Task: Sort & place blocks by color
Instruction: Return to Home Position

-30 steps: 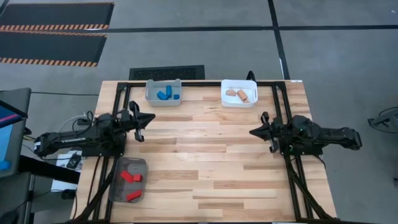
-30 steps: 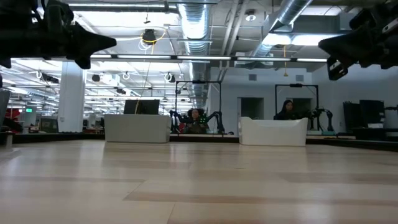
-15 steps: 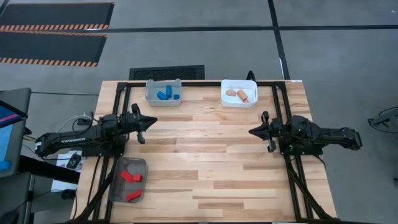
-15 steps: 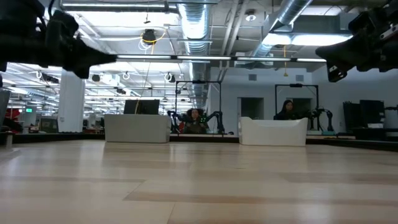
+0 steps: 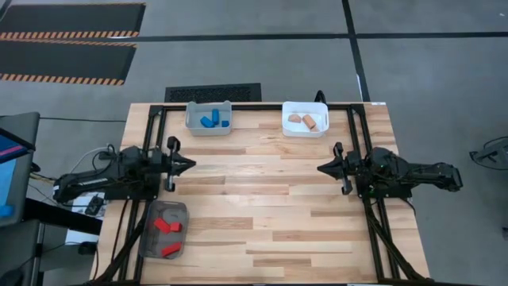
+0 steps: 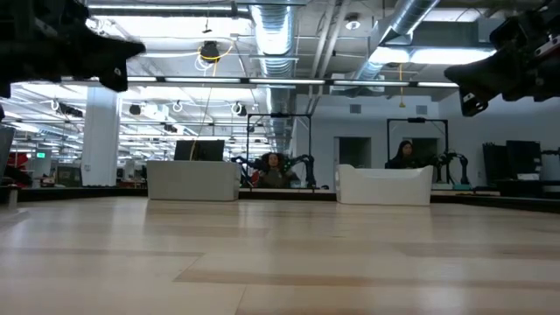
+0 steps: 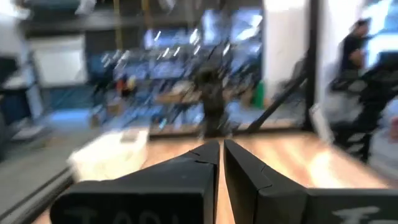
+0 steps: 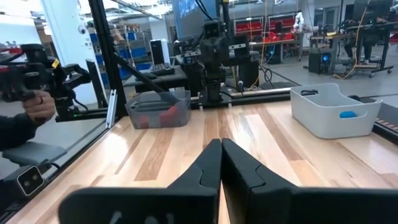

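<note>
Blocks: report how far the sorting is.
Done: blue blocks sit in the grey bin, tan blocks in the white bin, red blocks in the mesh bin; none loose on the table. In hand: nothing; left gripper and right gripper hover shut at the table's sides. Left: nothing visible.

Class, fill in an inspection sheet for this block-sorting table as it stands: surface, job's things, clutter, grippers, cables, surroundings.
Surface: wooden plank table on a dark frame.
Job's things: blue blocks in grey bin; tan blocks in white bin; red blocks in mesh bin.
Clutter: nothing seen.
Grippers: left gripper and right gripper both shut, empty, raised over the table's sides.
Cables: wires by the left arm.
Surroundings: striped mats on the floor; a person at a far desk.
</note>
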`<action>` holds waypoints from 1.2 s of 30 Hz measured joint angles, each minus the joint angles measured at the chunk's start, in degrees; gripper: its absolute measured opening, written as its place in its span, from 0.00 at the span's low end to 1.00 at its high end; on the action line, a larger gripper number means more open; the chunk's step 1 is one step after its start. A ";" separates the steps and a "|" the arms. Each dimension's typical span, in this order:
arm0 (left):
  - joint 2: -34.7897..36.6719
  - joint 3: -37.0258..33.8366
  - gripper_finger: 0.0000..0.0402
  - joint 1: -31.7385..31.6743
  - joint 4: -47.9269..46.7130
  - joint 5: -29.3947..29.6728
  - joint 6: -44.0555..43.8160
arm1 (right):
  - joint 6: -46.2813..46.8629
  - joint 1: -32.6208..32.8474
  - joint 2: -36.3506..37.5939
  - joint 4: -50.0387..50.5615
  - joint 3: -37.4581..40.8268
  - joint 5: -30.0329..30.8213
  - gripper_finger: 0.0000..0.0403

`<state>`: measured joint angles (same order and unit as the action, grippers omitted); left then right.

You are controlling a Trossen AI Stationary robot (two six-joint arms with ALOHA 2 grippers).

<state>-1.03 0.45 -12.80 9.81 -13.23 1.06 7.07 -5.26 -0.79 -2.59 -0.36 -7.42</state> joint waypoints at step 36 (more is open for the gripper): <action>-4.99 -0.07 0.04 0.72 -7.98 15.05 -11.23 | 0.00 0.00 0.03 0.00 0.11 -0.01 0.08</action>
<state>-6.02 0.38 -12.08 1.83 1.83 -10.17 7.07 -5.26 -0.75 -2.59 -0.25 -7.43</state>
